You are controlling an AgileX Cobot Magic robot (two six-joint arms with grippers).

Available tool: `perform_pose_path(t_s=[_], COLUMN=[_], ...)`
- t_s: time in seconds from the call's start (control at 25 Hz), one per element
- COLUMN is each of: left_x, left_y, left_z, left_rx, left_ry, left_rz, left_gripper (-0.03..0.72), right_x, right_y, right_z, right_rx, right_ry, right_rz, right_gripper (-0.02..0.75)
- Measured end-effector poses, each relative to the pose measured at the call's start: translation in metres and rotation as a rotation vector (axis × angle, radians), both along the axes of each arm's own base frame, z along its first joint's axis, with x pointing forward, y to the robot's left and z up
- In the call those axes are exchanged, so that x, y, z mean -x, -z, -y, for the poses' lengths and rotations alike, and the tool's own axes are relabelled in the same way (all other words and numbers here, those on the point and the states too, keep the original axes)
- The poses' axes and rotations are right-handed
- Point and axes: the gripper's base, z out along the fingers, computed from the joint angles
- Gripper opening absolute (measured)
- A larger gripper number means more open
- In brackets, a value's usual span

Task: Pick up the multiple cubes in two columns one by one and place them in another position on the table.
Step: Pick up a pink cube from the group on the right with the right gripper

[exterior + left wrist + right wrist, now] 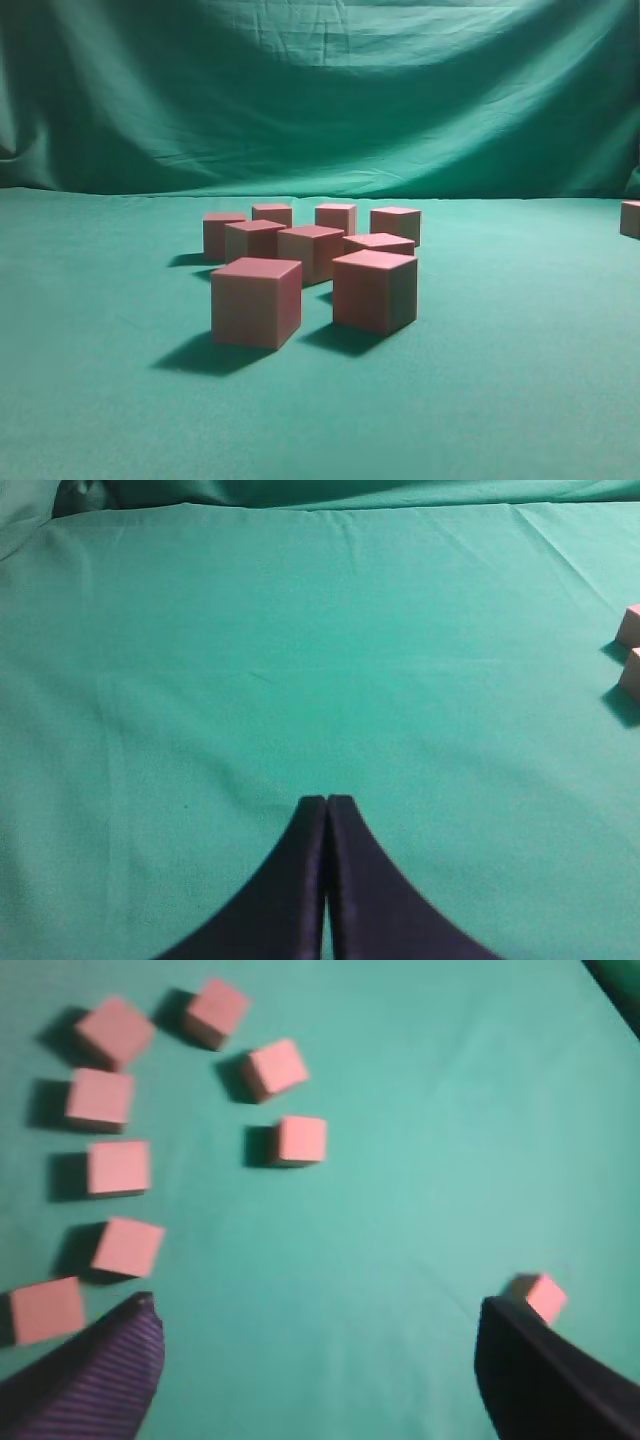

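Green cloth [120, 400] covers the table; in the exterior view nine pink cubes [257, 300] cluster at centre in two rough columns, one lone cube [630, 218] at the far right edge, open cloth all round. In the left wrist view the left gripper [327, 802] is pressed closed over bare cloth, two cubes [630, 650] at the right border. In the right wrist view the right gripper [320, 1315] gapes wide, the columns ahead-left, a single cube [540, 1295] on the table below, by its right finger.
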Motion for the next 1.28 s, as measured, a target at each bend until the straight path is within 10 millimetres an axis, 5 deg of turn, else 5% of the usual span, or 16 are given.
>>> perform_pose_path(t_s=[0.32,0.6,0.84,0.92,1.28], left_x=[0.0,0.0,0.0,0.0,0.0], left_y=[0.0,0.0,0.0,0.0,0.0], left_z=[0.0,0.0,0.0,0.0,0.0], left_rx=[0.0,0.0,0.0,0.0,0.0], left_ry=[0.0,0.0,0.0,0.0,0.0], left_rz=[0.0,0.0,0.0,0.0,0.0], left_gripper=[0.0,0.0,0.0,0.0,0.0], right_x=[-0.064,-0.111,-0.147,-0.158,-0.194], right_y=[0.0,0.039,0.087,0.101,0.153], right_z=[0.099,0.162,0.187,0.193,0.194], right_rx=[-0.069,-0.155,-0.26,-0.279,-0.313], right_ry=[0.551,0.813,0.856,0.861,0.838], right_rz=[-0.016,-0.179,-0.296,-0.291,-0.231], right_gripper=[0.614,0.614,0.614,0.557,0.561])
